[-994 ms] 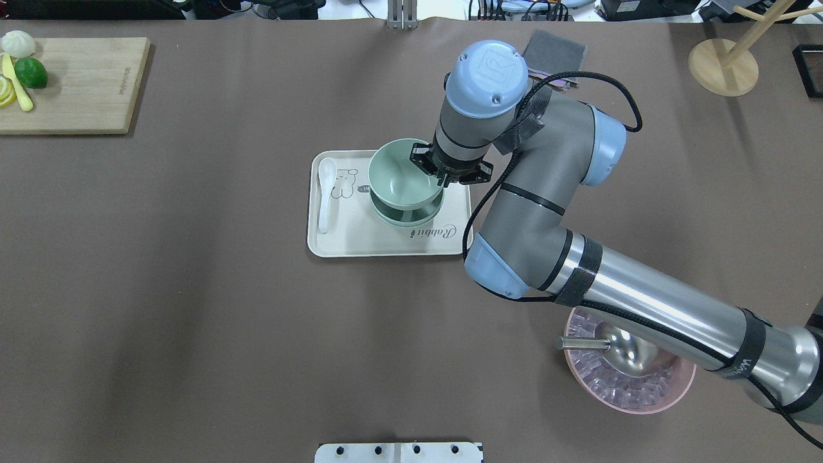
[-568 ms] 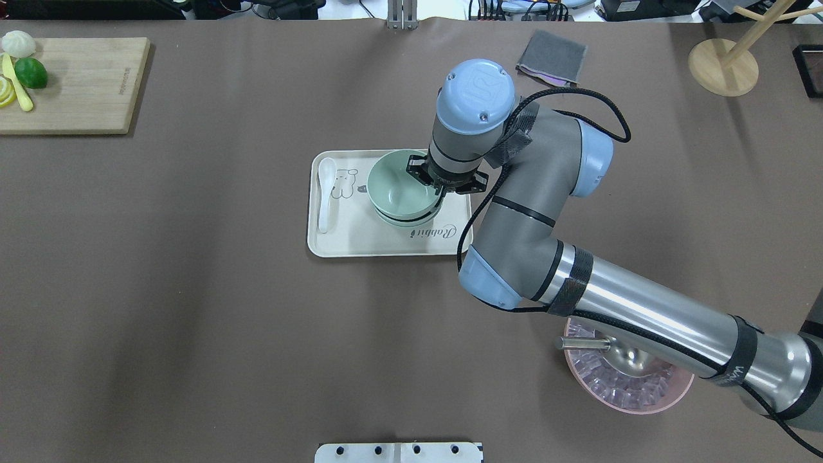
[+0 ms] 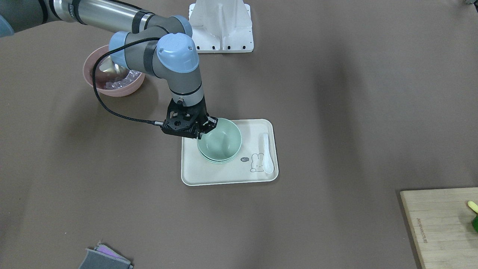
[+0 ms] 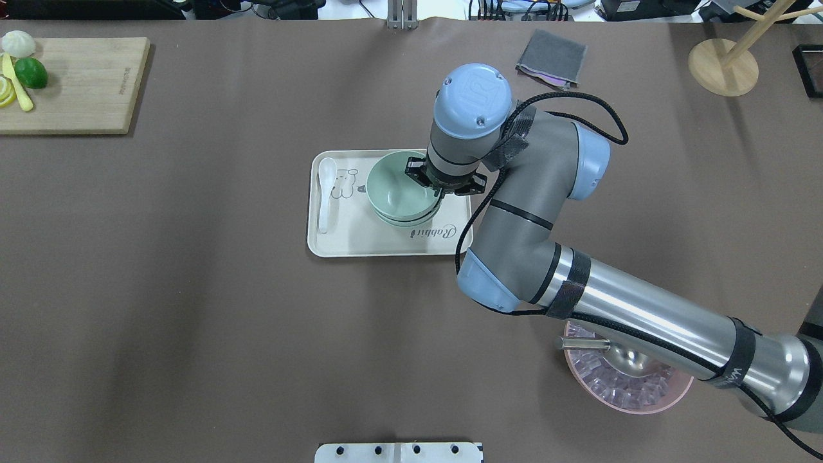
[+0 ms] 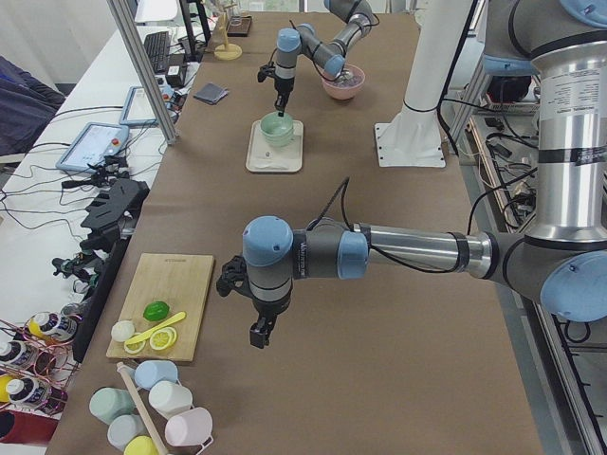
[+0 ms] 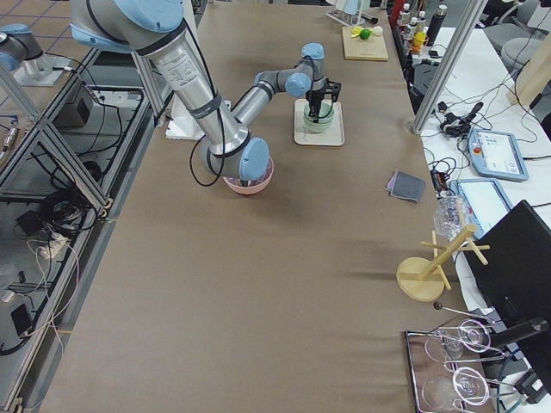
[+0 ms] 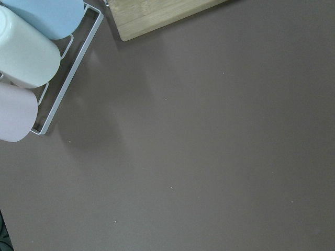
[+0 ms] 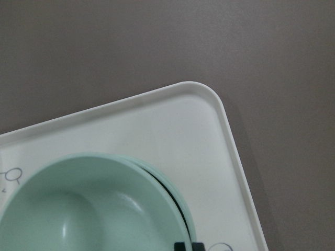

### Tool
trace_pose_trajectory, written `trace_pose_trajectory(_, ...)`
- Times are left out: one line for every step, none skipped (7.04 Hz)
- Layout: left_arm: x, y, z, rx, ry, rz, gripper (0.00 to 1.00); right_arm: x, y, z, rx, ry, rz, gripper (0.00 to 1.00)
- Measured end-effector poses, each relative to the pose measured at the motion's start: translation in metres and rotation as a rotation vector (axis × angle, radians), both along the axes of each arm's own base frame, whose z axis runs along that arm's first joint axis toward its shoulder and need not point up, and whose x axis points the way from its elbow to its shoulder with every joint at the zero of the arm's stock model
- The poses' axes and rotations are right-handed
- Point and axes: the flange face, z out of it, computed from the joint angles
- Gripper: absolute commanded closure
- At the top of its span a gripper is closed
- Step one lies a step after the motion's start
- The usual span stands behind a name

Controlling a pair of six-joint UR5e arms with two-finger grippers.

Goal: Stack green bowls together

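The green bowls (image 4: 398, 190) sit nested in one stack on the cream tray (image 4: 360, 241), right of its middle. They also show in the front view (image 3: 220, 144) and the right wrist view (image 8: 94, 209). My right gripper (image 3: 201, 134) is shut on the top bowl's rim, on the side away from the spoon, with the bowl resting low in the stack. My left gripper (image 5: 258, 334) hangs over bare table far from the tray, near the cutting board. It shows only in the exterior left view, so I cannot tell whether it is open or shut.
A white spoon (image 4: 326, 193) lies on the tray's other side. A pink bowl with a metal scoop (image 4: 627, 386) sits under my right forearm. A cutting board with fruit (image 4: 77, 83), a grey cloth (image 4: 551, 58) and a wooden stand (image 4: 723, 64) line the far edge.
My right gripper has moved slightly left and lowered the held green bowl, which hung tilted above the stack and now sits nested in it.
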Motion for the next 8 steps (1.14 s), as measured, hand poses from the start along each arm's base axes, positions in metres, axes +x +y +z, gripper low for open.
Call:
trace_pose_trajectory(0.0, 0.0, 0.0002, 0.0, 0.0, 0.0, 0.01, -0.0009, 0.0008, 0.001, 0.001, 0.002, 0.0, 1.0)
trace_pose_trajectory(0.0001, 0.0, 0.0002, 0.0, 0.0, 0.0, 0.01, -0.0027, 0.0022, 0.002, 0.008, 0.008, 0.005, 1.0)
trace_pose_trajectory(0.0001, 0.0, 0.0, 0.0, 0.0, 0.0, 0.01, -0.0054, 0.0042, 0.0029, 0.018, 0.016, 0.011, 1.0)
trace_pose_trajectory(0.0, 0.0, 0.0001, 0.0, -0.001, 0.0, 0.01, -0.0073, 0.0058, 0.0031, 0.027, 0.021, 0.013, 1.0)
trace_pose_trajectory(0.0, 0.0, 0.0009, -0.002, -0.001, 0.0, 0.01, -0.0081, 0.0065, 0.0023, 0.035, 0.023, 0.011, 0.61)
trace_pose_trajectory(0.0, 0.0001, 0.0015, -0.004, -0.001, -0.001, 0.01, -0.0081, 0.0067, 0.0014, 0.04, 0.023, 0.009, 0.03)
trace_pose_trajectory(0.0, 0.0001, 0.0017, -0.004, -0.001, -0.001, 0.01, -0.0084, 0.0069, 0.0014, 0.044, 0.024, 0.009, 0.0)
trace_pose_trajectory(0.0, 0.0002, 0.0021, -0.005, -0.001, -0.001, 0.01, -0.0083, 0.0063, 0.0014, 0.051, 0.028, 0.015, 0.0)
